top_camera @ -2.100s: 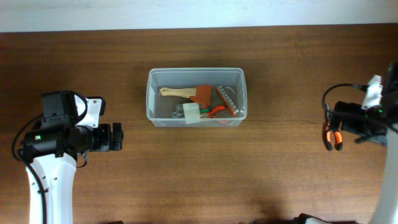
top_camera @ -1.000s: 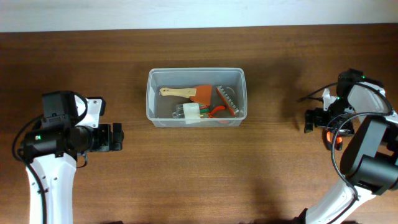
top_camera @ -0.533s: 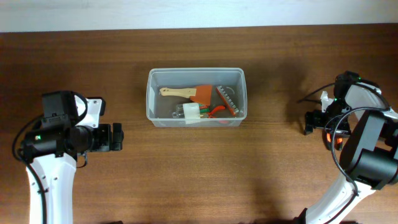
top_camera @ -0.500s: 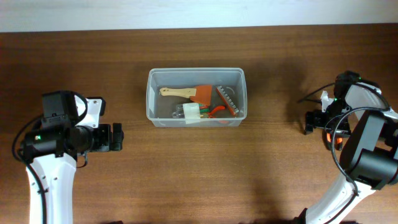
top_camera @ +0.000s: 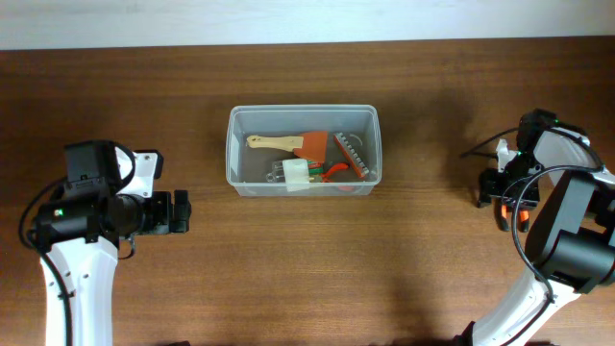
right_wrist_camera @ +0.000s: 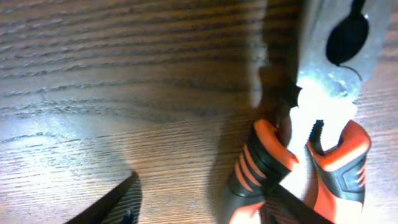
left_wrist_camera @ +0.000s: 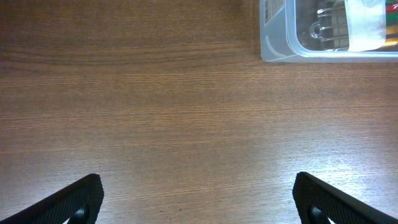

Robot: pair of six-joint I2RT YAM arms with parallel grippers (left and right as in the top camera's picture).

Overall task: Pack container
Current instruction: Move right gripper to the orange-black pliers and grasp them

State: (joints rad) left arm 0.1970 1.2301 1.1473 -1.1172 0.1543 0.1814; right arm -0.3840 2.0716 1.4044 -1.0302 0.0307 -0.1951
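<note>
The container (top_camera: 304, 149) is a clear tub in the middle of the table. It holds a wooden-handled brush (top_camera: 272, 142), orange tools and a white piece. Its corner shows in the left wrist view (left_wrist_camera: 273, 37). Pliers (top_camera: 519, 213) with orange and black handles lie on the table at the far right. In the right wrist view the pliers (right_wrist_camera: 329, 155) have their steel head away from me. My right gripper (top_camera: 492, 192) (right_wrist_camera: 205, 208) is open and low over the table, with one finger over a handle. My left gripper (top_camera: 181, 211) (left_wrist_camera: 199, 199) is open and empty, left of the container.
The table is bare dark wood (top_camera: 317, 269). A pale wall strip (top_camera: 307, 19) runs along its far edge. The right arm (top_camera: 567, 240) curves over the table's right edge.
My right gripper has shifted down and slightly left, closer to the pliers. The left arm and the container have not moved.
</note>
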